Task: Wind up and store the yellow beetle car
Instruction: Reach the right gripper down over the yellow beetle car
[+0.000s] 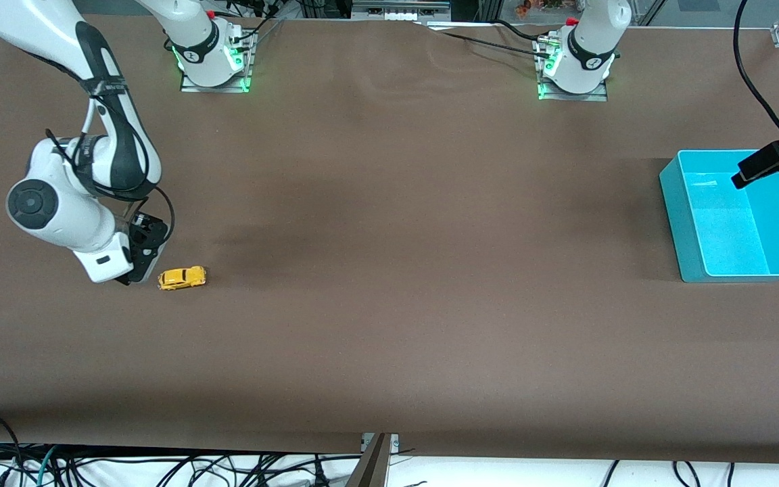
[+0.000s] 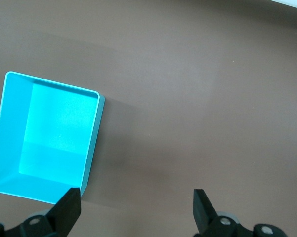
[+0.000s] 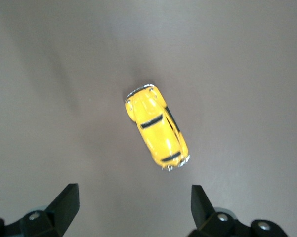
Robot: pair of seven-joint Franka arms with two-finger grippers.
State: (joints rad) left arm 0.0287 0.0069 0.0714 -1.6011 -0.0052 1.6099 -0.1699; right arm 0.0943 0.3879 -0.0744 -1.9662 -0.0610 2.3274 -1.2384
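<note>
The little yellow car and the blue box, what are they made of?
The yellow beetle car looks like glossy painted metal or hard plastic: it shines, with silvery bumper ends. Which one, I cannot tell. The teal bin looks like smooth moulded plastic: one even colour, thin walls, soft sheen inside.

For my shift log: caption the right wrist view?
Open right gripper above the yellow toy car standing on the brown table.

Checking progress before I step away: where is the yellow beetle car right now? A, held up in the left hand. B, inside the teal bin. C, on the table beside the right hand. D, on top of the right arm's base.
C: the yellow beetle car sits on the table beside the open right hand, and the teal bin holds nothing.
</note>
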